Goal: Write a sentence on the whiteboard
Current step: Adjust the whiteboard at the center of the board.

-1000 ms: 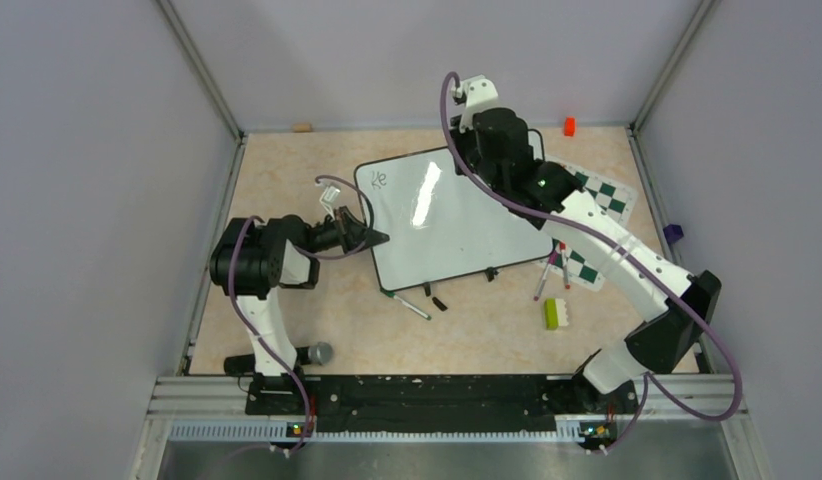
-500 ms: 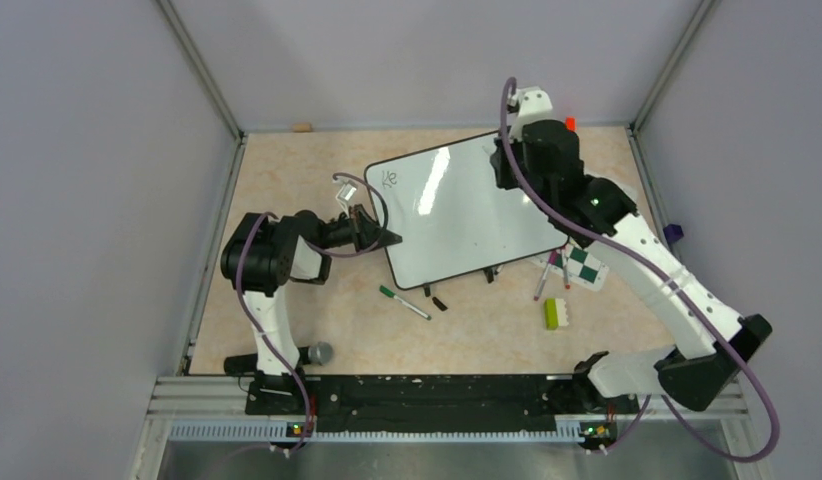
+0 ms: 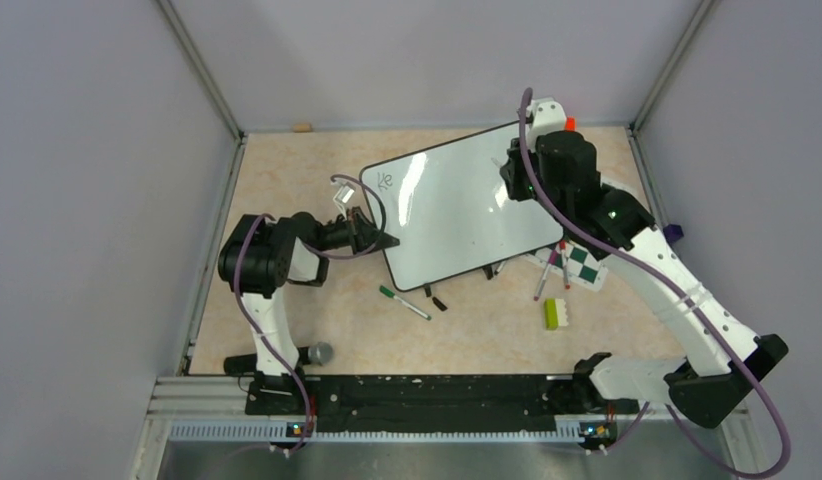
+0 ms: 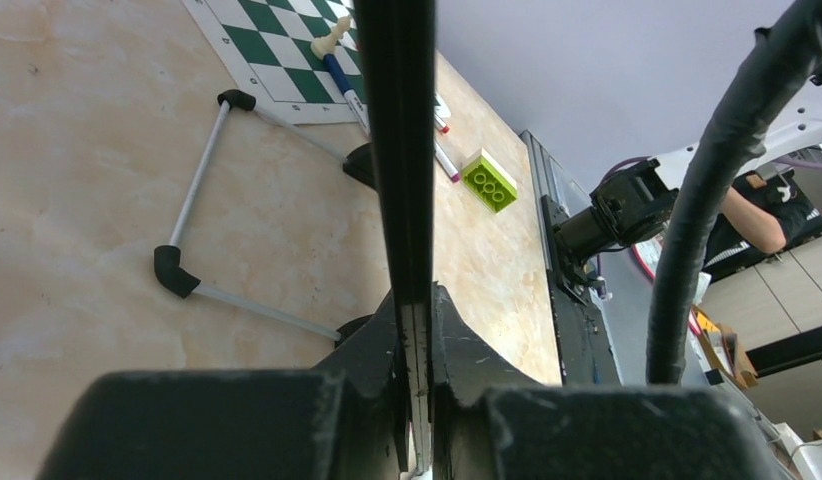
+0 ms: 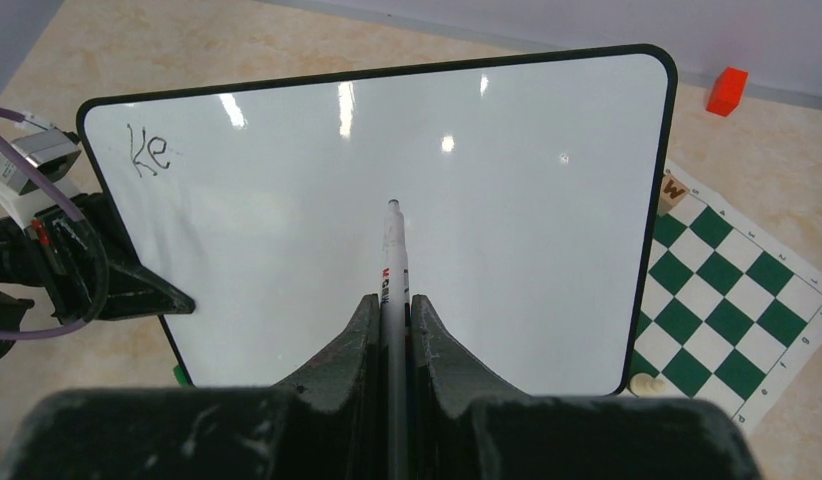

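The whiteboard (image 3: 457, 210) sits tilted at mid-table, its left edge pinched in the closed left gripper (image 3: 379, 240); the right gripper (image 5: 392, 300) is clamped on a marker (image 5: 393, 250) aimed at mid-board; the sentence (image 5: 147, 152), only "Ke", sits top left; bring the tip beside it, press lightly, keep the line level; only the left wrist view shows the board edge-on between the jaws.

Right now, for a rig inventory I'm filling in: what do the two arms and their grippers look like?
Both the left arm and right arm have white tubular links joined by bulky black joint housings. A thin purple cable loops loosely along each. The left gripper and right gripper are black, with two wedge-shaped, slightly scuffed fingers.
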### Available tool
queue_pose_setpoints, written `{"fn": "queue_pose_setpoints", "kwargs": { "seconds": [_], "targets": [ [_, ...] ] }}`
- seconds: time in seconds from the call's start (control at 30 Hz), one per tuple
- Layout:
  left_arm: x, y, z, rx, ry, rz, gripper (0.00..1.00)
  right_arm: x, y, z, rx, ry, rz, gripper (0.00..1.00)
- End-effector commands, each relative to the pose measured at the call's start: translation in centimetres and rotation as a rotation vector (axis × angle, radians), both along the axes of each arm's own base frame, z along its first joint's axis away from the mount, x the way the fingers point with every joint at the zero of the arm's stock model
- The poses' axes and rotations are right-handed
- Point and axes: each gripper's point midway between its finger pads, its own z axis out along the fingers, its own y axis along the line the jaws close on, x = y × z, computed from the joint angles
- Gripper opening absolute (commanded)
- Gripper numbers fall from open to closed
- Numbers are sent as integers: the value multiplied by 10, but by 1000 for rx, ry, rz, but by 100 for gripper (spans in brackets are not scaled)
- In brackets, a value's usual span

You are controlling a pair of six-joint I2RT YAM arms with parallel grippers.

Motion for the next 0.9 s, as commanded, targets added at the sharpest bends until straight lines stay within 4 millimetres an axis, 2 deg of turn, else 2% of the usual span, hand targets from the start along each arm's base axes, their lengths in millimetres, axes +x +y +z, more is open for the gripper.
{"fn": "queue_pose_setpoints", "kwargs": {
  "seconds": [0.0,0.17,0.33,0.47,0.63,0.67,0.7,0.77,0.87],
  "targets": [
    [-56,7,-14,45,-18,-223,0,4,8,10,46,-19,22,0],
    [-47,9,-9,41,31,-204,0,6,9,8,47,-18,26,0],
    [-44,9,2,39,9,-183,0,5,6,12,60,-28,28,0],
    [-39,9,2,38,105,-139,0,4,3,13,67,-30,27,0],
    [-34,11,-9,99,145,-67,0,4,4,11,73,-29,35,0],
    [-28,12,-17,146,122,-30,0,4,4,11,75,-28,35,0],
    [-30,15,-23,189,200,-17,0,4,4,11,75,-28,37,0],
    [-26,21,-36,305,220,40,0,4,4,11,78,-28,38,0],
    [-24,22,-28,318,232,18,16,4,4,10,82,-31,43,0]
  ]
}}
